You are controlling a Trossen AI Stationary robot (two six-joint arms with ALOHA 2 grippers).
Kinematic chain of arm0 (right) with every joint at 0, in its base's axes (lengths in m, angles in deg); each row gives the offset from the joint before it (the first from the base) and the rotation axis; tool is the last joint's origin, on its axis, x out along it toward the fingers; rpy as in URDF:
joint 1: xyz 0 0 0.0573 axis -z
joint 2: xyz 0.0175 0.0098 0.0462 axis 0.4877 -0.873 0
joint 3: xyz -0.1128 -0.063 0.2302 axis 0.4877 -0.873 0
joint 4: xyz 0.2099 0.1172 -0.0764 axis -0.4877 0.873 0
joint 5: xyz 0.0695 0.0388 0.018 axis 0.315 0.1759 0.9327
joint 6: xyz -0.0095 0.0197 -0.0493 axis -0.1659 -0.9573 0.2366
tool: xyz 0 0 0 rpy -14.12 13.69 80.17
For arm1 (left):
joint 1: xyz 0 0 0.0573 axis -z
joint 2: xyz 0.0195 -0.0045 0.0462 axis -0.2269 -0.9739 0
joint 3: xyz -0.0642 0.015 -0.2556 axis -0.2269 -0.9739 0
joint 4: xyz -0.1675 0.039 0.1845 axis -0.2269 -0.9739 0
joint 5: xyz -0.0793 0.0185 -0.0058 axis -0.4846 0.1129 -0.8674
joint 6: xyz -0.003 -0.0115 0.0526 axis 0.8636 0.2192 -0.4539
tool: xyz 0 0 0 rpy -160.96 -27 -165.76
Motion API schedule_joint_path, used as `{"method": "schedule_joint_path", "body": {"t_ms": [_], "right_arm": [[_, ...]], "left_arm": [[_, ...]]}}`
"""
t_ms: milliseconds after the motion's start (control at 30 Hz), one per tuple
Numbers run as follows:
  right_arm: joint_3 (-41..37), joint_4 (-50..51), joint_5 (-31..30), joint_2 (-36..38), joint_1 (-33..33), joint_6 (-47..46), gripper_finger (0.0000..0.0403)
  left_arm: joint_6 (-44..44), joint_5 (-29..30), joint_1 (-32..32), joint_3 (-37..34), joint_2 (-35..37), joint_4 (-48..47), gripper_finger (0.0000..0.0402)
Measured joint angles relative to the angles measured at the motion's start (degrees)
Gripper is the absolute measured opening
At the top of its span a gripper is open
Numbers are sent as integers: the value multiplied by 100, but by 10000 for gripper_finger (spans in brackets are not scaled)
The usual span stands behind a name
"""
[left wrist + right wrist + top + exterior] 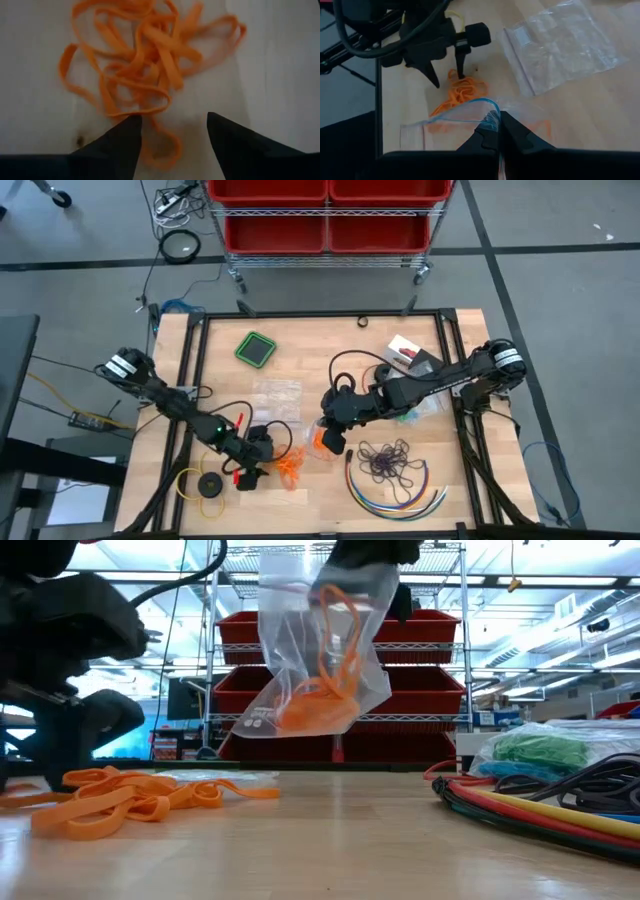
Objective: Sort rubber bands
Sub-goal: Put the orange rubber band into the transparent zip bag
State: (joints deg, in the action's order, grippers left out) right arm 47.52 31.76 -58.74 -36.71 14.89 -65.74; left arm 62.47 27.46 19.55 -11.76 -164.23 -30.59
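The right pincer (492, 131) is clenched on the rim of a clear bag (320, 650), lifting it so orange bands inside hang down. The left pincer (172, 127), released, hovers over the loose orange rubber bands (145, 60) on the tabletop (360, 840), apparently ready to pick more for that bag.

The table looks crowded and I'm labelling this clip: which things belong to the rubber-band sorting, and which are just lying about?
Part of the job:
- orange rubber bands, loose under the open left gripper
- clear bag holding orange bands, pinched by the shut right gripper
- dark purple bands
- green bands, bagged
- empty bags

Lying about:
- multicoloured cables
- yellow ring
- green square
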Motion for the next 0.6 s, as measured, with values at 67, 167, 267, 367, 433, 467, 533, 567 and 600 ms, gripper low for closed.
{"method": "schedule_joint_path", "body": {"t_ms": [67, 167, 267, 367, 433, 467, 533, 567, 600], "right_arm": [[0, -1, -1, 0, -69, 3, 0], [0, 1, 8, 0, -190, 38, 0], [0, 1, 56, 0, -287, 56, 0], [1, 5, 58, 0, -371, 89, 0], [0, 14, 94, 0, -421, 110, 0], [2, 13, 96, 0, -446, 110, 0], [2, 20, 98, 0, -502, 110, 0], [0, 37, 100, 0, -527, 110, 0], [0, 47, 106, 0, -549, 110, 0]], "left_arm": [[303, 218, 8, 21, -126, 122, 233], [579, 483, 15, 21, -173, 112, 202], [616, 676, 17, 12, -185, 53, 128], [630, 811, 27, 2, -189, -51, 30], [661, 882, 89, 1, -181, -63, 12], [661, 885, 131, 4, -139, -84, 8], [657, 835, 191, 127, -50, -242, 5], [603, 774, 232, 206, 21, -338, 4], [525, 673, 280, 308, 113, -470, 4]]}}
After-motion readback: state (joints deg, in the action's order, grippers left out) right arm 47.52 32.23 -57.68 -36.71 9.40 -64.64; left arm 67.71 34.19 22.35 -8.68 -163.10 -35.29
